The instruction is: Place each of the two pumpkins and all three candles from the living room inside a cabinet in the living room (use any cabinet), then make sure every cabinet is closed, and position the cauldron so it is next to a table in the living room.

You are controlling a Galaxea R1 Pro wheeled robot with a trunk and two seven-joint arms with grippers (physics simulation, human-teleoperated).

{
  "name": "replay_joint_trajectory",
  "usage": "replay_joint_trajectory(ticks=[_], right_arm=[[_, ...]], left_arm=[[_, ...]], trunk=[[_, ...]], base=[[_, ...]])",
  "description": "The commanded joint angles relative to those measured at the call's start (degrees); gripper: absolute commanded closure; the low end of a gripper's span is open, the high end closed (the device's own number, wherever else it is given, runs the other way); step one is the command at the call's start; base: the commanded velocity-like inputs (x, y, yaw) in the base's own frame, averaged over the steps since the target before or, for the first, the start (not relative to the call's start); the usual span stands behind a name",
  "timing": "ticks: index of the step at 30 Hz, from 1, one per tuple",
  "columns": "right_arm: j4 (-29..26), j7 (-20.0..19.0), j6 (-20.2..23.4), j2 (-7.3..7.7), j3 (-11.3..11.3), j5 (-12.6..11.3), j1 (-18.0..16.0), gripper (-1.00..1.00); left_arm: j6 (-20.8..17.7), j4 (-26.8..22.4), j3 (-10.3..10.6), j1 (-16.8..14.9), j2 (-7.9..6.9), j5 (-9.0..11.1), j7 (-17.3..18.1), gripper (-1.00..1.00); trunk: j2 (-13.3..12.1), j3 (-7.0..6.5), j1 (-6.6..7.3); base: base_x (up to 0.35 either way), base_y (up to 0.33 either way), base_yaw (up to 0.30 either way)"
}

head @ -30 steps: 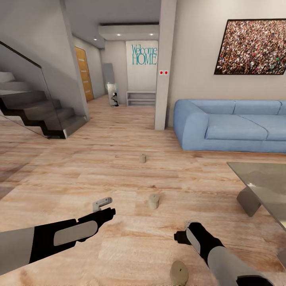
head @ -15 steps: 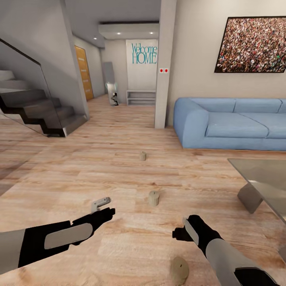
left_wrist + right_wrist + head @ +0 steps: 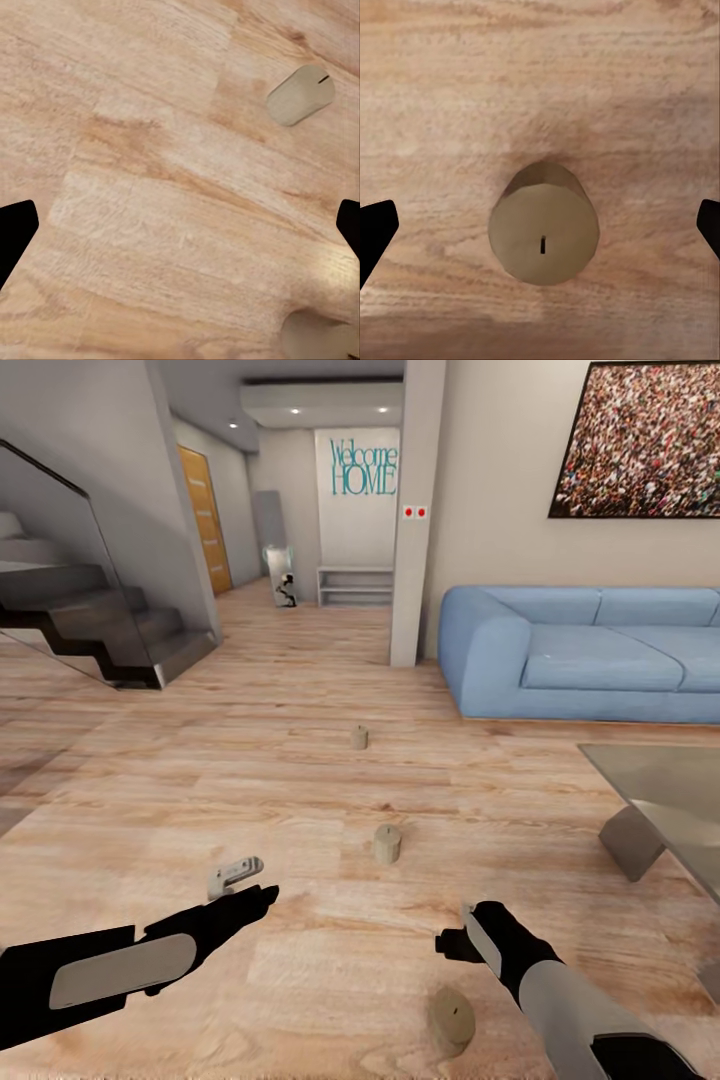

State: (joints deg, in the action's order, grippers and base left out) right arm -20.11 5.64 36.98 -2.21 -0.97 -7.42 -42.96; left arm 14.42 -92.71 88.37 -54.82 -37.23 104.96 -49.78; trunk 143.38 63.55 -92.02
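Three tan candles stand on the wooden floor: a far candle (image 3: 358, 737), a middle candle (image 3: 386, 844) and a near candle (image 3: 451, 1020) beside my right forearm. My right gripper (image 3: 455, 942) hangs open above the floor. In the right wrist view a candle (image 3: 544, 234) stands upright, top and wick facing the camera, between the spread fingertips (image 3: 375, 229). My left gripper (image 3: 243, 880) is open and empty, left of the middle candle. Its wrist view holds one candle (image 3: 300, 94) and the edge of another candle (image 3: 319, 337). The table (image 3: 665, 800) is at the right. Pumpkins, cabinet and cauldron are out of view.
A blue sofa (image 3: 590, 660) lines the right wall behind the table. A grey pillar (image 3: 410, 560) stands ahead. A staircase with a glass rail (image 3: 90, 620) is at the left. A hallway with a low bench (image 3: 355, 585) runs beyond.
The camera has moved, so the whole room sits differently in the picture. My left arm has dropped lower and drawn back to the left. The right gripper holds its place over the floor.
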Motion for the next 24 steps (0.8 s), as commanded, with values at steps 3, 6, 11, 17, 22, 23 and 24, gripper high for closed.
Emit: replay_joint_trajectory(ticks=[3, 6, 11, 17, 22, 23, 24], right_arm=[[0.12, 0.59, 0.14, -0.11, -0.21, -0.55, -0.01, -1.0], [0.22, 0.64, 0.12, -0.1, -0.2, -0.51, -0.01, -1.0], [0.31, 0.61, 0.11, -0.08, -0.18, -0.5, -0.01, -1.0], [0.4, 0.65, -1.6, -0.07, -0.23, -0.48, -0.01, -1.0], [0.44, 0.68, -4.0, -0.02, -0.27, -0.28, -0.01, -1.0], [0.45, 0.68, -4.41, -0.02, -0.29, -0.26, -0.01, -1.0], [0.48, 0.68, -5.17, 0.0, -0.31, -0.17, -0.01, -1.0]], left_arm=[[0.34, -0.1, 0.14, -0.11, -0.03, 0.33, -0.07, -1.0], [0.34, -0.1, 0.14, -0.11, -0.04, 0.34, -0.13, -1.0], [0.34, -0.11, 0.14, -0.11, -0.04, 0.34, -0.14, -1.0], [0.34, -0.11, 0.14, -0.11, -0.04, 0.34, -0.14, -1.0], [0.34, -0.11, 0.14, -0.11, -0.04, 0.34, -0.08, -1.0], [0.34, -0.11, 0.14, -0.11, -0.04, 0.34, -0.08, -1.0], [0.34, -0.11, 0.14, -0.11, -0.04, 0.34, -0.07, -1.0]], trunk=[[0.07, 0.73, -0.06], [0.11, 1.39, -0.14], [0.18, 2.5, -0.27], [0.26, 3.83, -0.42], [0.32, 4.94, -0.55], [0.34, 5.16, -0.58], [0.35, 5.38, -0.6]], base=[[0.0, 0.0, 0.0], [0.0, 0.0, 0.0], [0.0, 0.0, 0.0], [0.0, 0.0, 0.0], [0.0, 0.0, 0.0], [0.0, 0.0, 0.0], [0.0, 0.0, 0.0]])
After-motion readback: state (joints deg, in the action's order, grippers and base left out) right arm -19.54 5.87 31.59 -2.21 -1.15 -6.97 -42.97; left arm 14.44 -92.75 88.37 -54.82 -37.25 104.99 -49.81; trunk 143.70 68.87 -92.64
